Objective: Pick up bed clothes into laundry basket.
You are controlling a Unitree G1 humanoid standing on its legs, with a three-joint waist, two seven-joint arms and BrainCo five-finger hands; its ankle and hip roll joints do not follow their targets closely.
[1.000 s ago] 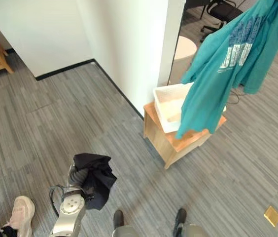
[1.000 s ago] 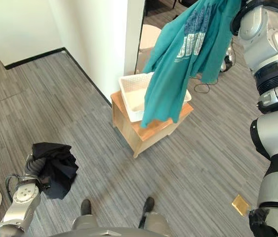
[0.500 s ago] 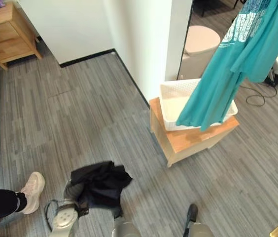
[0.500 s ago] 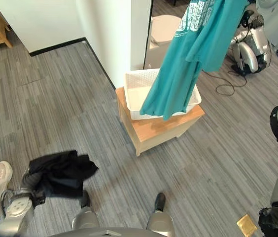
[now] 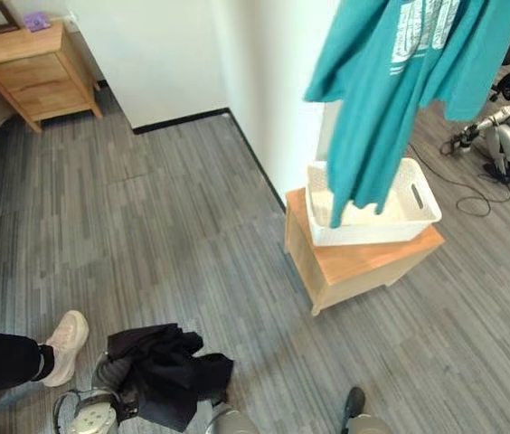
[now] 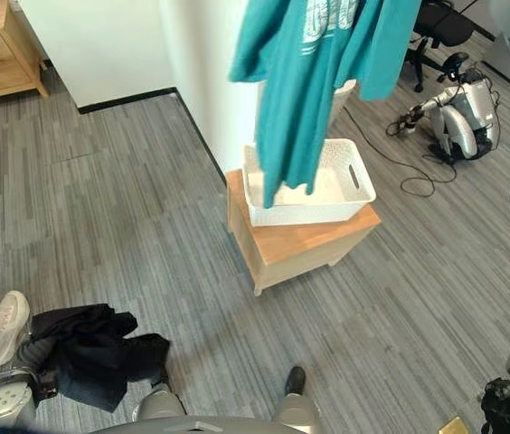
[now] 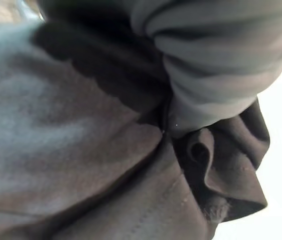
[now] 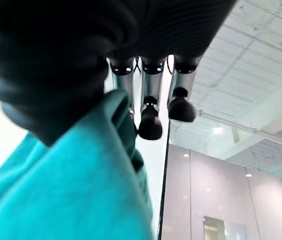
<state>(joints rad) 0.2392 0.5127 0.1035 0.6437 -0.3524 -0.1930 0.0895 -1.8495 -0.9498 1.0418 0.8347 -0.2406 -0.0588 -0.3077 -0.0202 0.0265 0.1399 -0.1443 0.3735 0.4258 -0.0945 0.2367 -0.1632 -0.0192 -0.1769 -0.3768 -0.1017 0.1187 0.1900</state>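
Right robot hand [image 8: 151, 107] grips teal shirt [image 6: 314, 86] above basket [image 6: 314, 185] (hem near rim); left grips black garment [image 5: 169, 380]. Next: lower, release.

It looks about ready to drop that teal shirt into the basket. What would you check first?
1. Shirt over the basket: ok, its lower end hangs above the basket's left part.
2. Right hand holding the shirt: ok, the cloth is gathered against its curled fingers.
3. Basket ready: ok, it sits upright and open on the wooden stand.
4. Shirt clear of the rim: cannot tell, the hem hangs near the rim.
5. Left hand's load: ok, the black garment is bunched at that arm, low near the floor.
6. Bystander: not ok, a person's shoe is close to the left arm.
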